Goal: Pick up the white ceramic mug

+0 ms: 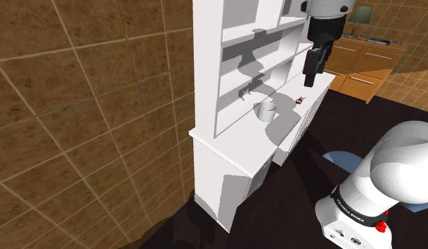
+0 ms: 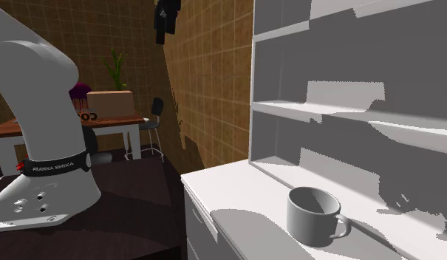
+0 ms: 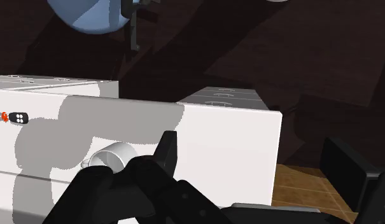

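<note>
The white mug (image 1: 265,109) stands upright on the white cabinet's countertop (image 1: 237,138), in front of the lowest shelf, with its opening up. In the second exterior view the mug (image 2: 314,214) has its handle towards that view's right. My black gripper (image 1: 310,76) hangs well above the countertop, to the shoulder view's right of the mug and apart from it. It also shows high up in the second exterior view, gripper (image 2: 165,29). In the wrist view the fingers (image 3: 166,151) stand wide apart with nothing between them, and the mug (image 3: 114,156) lies beyond the one finger, outside the gap.
Open shelves (image 1: 251,60) rise right behind the mug. A small black object with a red end (image 1: 300,100) lies on the countertop near the gripper's side. A wooden dresser (image 1: 361,64) stands beyond. A table with a cardboard box (image 2: 109,103) and a chair (image 2: 155,111) stand far off.
</note>
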